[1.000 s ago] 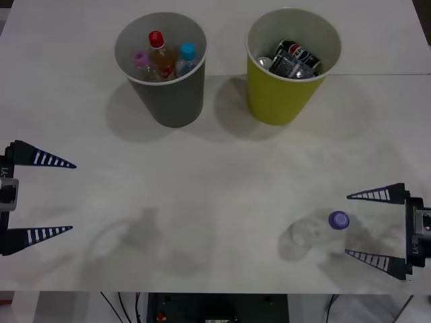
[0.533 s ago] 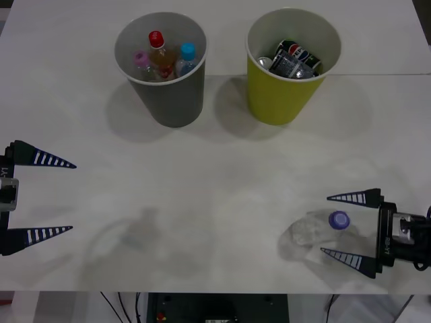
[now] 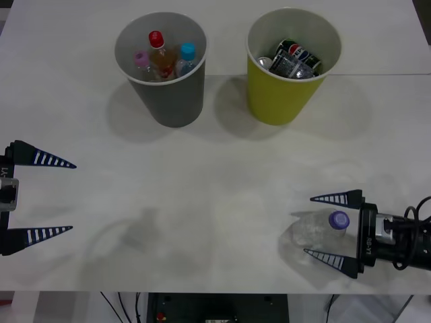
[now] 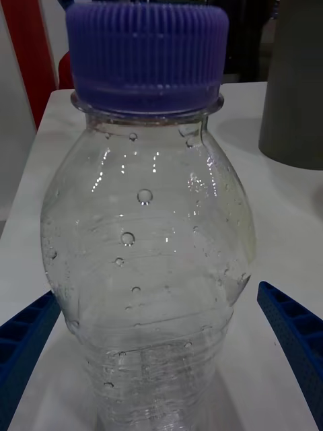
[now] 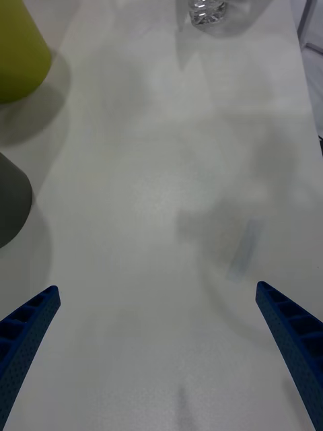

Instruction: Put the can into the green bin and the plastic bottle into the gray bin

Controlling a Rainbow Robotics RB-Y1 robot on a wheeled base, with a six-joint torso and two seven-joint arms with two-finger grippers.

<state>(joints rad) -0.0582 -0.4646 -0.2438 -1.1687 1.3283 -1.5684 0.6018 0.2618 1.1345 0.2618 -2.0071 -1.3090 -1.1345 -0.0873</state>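
A robot test lab is suggested by a bare white table (image 3: 215,202), with black cables (image 3: 114,304) seen beneath its near edge.

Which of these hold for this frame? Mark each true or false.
1. The plastic bottle stands upright between the open right gripper's fingers. True.
2. The gray bin holds cans. False: it holds capped bottles.
3. The left gripper grips a can. False: it is open, holding nothing, at the table's left edge.
4. The green bin holds cans. True.
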